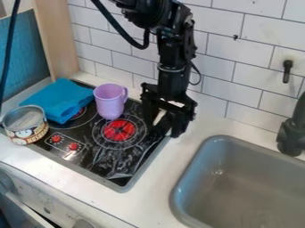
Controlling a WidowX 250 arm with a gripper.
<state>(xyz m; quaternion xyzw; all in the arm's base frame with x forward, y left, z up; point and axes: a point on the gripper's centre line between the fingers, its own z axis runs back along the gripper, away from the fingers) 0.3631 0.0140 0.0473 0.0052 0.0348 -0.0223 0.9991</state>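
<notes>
Stove (pixel 102 164) sits in white counter (pixel 152 191); tiled wall (pixel 219 67) behind stove, sink (pixel 244 178) to its right. My arm (pixel 173 53) hangs down, gripper (pixel 164 127) over stove's right rear edge. Purple cup (pixel 109 103) stands on stove's rear. Pale patch at gripper (counter, maybe?) hard to read; I can't tell opening or hold.
</notes>
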